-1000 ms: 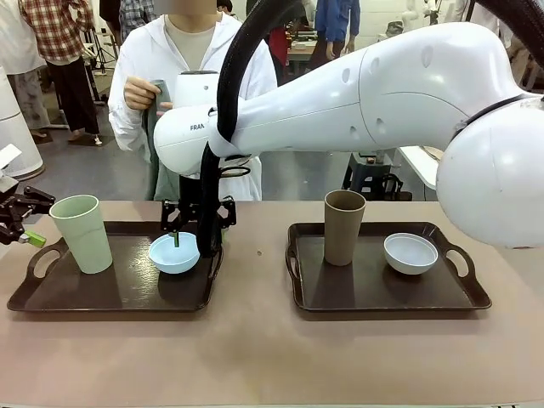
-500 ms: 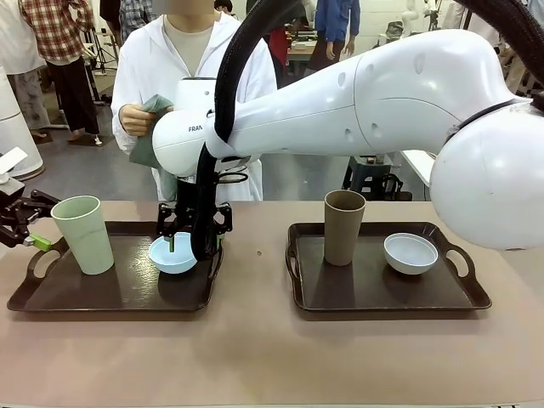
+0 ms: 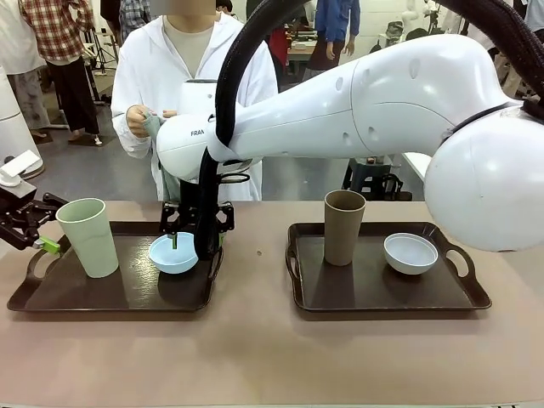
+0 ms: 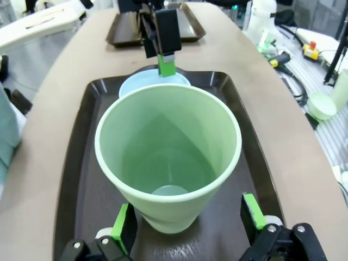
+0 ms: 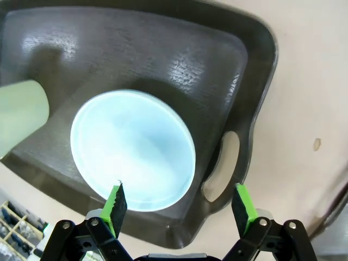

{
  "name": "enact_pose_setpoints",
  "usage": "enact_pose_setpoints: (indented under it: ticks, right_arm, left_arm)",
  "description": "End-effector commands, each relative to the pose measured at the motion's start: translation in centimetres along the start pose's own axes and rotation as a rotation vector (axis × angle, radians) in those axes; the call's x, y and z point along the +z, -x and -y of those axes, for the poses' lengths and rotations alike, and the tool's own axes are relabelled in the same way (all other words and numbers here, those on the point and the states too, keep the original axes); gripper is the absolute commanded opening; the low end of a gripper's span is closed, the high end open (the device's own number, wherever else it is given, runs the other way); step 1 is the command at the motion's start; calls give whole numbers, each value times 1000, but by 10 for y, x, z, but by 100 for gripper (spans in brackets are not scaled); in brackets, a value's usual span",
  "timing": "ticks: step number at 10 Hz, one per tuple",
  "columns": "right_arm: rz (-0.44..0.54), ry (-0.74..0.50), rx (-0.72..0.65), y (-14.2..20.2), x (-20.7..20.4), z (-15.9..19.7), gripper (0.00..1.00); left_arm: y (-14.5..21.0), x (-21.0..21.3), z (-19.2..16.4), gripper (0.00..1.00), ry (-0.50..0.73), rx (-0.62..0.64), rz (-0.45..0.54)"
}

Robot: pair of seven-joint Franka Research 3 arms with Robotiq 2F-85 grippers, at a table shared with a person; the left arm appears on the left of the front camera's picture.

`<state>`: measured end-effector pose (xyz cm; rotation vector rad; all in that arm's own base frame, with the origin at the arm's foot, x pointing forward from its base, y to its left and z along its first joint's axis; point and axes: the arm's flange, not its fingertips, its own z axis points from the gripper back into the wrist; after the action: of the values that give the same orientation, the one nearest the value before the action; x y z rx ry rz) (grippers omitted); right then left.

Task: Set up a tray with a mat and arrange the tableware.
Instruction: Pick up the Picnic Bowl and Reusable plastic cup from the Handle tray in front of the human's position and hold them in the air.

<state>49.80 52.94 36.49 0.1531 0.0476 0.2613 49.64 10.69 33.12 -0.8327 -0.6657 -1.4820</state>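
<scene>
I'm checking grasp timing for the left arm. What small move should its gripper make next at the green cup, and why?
Probably close the left gripper on the pale green cup: its open jaws already flank the cup's lower wall, and the cup stands on the dark tray, not yet gripped.

Bright, even overhead light with soft shadows on the bench [image 3: 255, 357]. Glare patches sit on the dark tray [image 5: 185, 68] in the right wrist view. Both wrist views bow at the edges.
</scene>
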Motion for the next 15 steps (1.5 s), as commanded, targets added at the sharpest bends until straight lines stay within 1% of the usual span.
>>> enact_pose_setpoints:
  ticks: [1, 5, 7, 10, 12, 15]
  right_arm:
    - [61, 22, -47, 2, -5, -4, 100]
    - [76, 19, -62, 0, -8, -3, 100]
    - [76, 20, -63, -1, -9, -3, 100]
    - [77, 14, -74, -4, -12, -2, 100]
    - [80, 7, -81, -6, -14, -1, 100]
    - [80, 4, -82, -6, -16, -1, 100]
  left_arm:
    - [1, -5, 0, 100, 13, -17, 23]
    - [7, -18, -3, 100, 43, -11, 10]
    - [15, -25, -9, 100, 17, -2, 14]
    - [17, -30, -12, 100, 7, -12, 31]
    - [15, -31, -16, 100, -15, -19, 46]
    - [11, -39, -22, 100, -11, -14, 44]
